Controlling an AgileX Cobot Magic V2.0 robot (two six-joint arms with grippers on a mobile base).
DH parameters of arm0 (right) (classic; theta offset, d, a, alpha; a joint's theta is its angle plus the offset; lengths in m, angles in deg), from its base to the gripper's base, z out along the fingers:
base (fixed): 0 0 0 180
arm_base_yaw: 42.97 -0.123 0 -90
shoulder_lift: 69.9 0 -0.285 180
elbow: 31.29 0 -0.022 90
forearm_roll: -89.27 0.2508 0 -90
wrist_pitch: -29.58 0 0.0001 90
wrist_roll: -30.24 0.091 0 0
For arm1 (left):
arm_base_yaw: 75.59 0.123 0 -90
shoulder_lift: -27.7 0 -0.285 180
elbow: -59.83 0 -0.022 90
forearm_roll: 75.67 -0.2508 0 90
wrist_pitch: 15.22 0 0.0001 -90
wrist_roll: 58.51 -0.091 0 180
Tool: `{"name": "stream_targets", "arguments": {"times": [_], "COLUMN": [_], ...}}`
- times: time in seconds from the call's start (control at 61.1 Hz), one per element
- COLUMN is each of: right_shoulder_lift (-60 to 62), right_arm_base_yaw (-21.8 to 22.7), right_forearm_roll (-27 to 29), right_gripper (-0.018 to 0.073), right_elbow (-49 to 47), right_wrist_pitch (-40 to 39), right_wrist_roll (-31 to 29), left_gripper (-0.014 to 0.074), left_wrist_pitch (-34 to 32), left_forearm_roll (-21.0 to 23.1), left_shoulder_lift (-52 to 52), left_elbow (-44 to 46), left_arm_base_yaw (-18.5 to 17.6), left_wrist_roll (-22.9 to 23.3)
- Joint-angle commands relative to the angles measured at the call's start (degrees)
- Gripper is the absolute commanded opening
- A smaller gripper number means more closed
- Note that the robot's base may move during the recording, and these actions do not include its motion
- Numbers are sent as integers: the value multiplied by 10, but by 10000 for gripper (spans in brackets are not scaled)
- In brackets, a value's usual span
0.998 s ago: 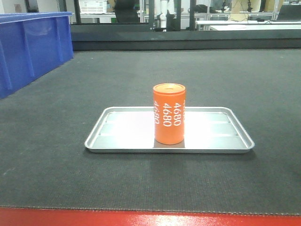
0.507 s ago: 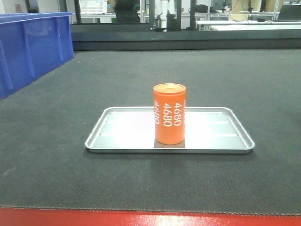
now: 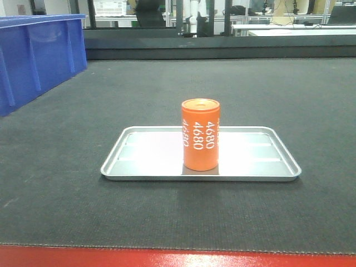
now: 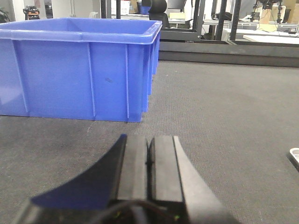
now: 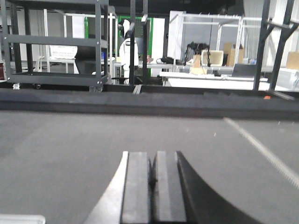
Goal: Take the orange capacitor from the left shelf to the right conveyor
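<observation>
The orange capacitor (image 3: 201, 134) stands upright on a shallow silver tray (image 3: 146, 151), white "4680" on its side. The tray rests on the right conveyor (image 3: 278, 89), a dark-grey belt with a red front edge (image 3: 167, 259). Neither gripper shows in the front view. In the left wrist view my left gripper (image 4: 150, 140) is shut with nothing between its pads, low over the belt. My right gripper (image 5: 153, 156) is likewise shut and empty above the belt. The left shelf is out of view.
A large blue plastic bin (image 3: 33, 58) stands at the belt's far left, right ahead of the left gripper (image 4: 79, 70). A tray corner (image 4: 295, 155) shows at the left wrist view's right edge. Black frames and workbenches (image 5: 56, 42) lie beyond the belt.
</observation>
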Motion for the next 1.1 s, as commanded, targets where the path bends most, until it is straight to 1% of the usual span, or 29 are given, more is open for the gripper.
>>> {"name": "stream_targets", "arguments": {"times": [0.0,0.082,0.164,0.36,0.426,0.507,0.606,0.655,0.884,1.08], "right_shoulder_lift": [22,15,15,15,15,16,17,17,17,17], "right_arm_base_yaw": [3,3,3,3,3,3,3,3,3,2], "right_forearm_roll": [11,17,17,20,42,80,106,106,106,106], "right_gripper": [50,50,50,49,49,49,49,49,49,49], "right_elbow": [22,54,73,72,72,72,72,73,73,73], "right_wrist_pitch": [-68,-93,-101,-92,-91,-90,-90,-90,-87,-59], "right_wrist_roll": [2,2,2,2,-1,-38,-77,-85,-85,-84], "left_gripper": [-126,-126,-126,-126,-126,-126,-126,-126,-126,-126], "left_wrist_pitch": [-52,-52,-52,-52,-52,-52,-52,-52,-52,-52], "left_forearm_roll": [1,1,1,1,1,1,1,1,1,1], "left_shoulder_lift": [-4,-4,-4,-4,-4,-4,-4,-4,-4,-4], "left_elbow": [-12,-12,-12,-12,-12,-12,-12,-12,-12,-12], "left_arm_base_yaw": [0,0,0,0,0,0,0,0,0,0], "left_wrist_roll": [4,4,4,4,4,4,4,4,4,4]}}
